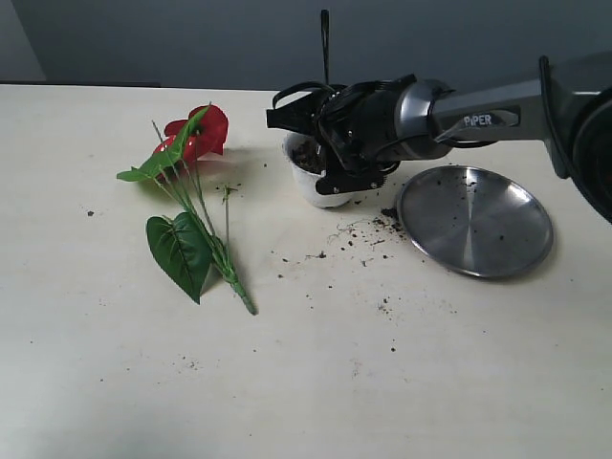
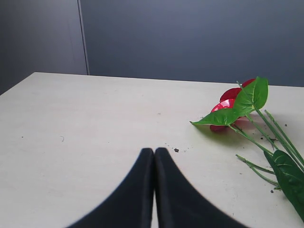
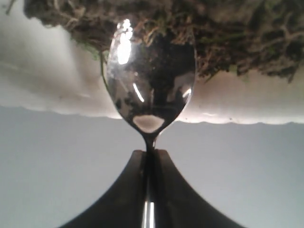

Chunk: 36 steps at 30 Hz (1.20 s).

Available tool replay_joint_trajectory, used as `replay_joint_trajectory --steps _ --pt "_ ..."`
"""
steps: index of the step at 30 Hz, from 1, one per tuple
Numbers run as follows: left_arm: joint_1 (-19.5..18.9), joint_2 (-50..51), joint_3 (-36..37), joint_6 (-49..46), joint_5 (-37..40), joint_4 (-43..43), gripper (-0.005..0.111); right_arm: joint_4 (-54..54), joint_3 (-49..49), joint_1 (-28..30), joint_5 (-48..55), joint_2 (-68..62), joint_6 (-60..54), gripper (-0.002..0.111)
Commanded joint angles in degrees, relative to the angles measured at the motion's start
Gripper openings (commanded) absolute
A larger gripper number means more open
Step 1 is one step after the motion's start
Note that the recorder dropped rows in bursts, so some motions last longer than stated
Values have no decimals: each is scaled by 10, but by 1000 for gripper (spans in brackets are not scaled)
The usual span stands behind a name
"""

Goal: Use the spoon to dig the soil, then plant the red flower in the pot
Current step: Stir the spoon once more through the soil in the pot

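My right gripper point(image 3: 150, 154) is shut on the slim handle of the silver spoon point(image 3: 151, 85). The spoon's bowl rests against the dark, crumbly soil point(image 3: 228, 33) inside the white pot point(image 3: 237, 104). In the exterior view the right arm reaches in from the right. Its gripper point(image 1: 323, 124) hangs over the pot point(image 1: 308, 187) and hides most of it, and the spoon handle point(image 1: 325, 43) sticks straight up. The red flower point(image 1: 199, 134) lies flat on the table left of the pot, stems towards the front. My left gripper point(image 2: 154, 151) is shut and empty, above the table beside the flower point(image 2: 230, 100).
A round steel plate point(image 1: 475, 222) with a few soil specks lies right of the pot. Loose soil crumbs point(image 1: 382, 226) are scattered on the table between pot and plate and in front of them. The flower's large green leaf point(image 1: 180, 251) lies at the front left.
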<state>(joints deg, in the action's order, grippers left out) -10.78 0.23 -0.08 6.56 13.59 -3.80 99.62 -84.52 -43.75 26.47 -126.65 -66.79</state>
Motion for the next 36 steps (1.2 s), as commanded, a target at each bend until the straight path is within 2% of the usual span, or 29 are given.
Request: replay_joint_trajectory --steps 1,36 --pt "0 -2 1 4 -3 0 1 3 5 -7 6 1 -4 -1" --pt "0 -2 1 4 -3 0 1 3 5 -29 60 41 -3 -1"
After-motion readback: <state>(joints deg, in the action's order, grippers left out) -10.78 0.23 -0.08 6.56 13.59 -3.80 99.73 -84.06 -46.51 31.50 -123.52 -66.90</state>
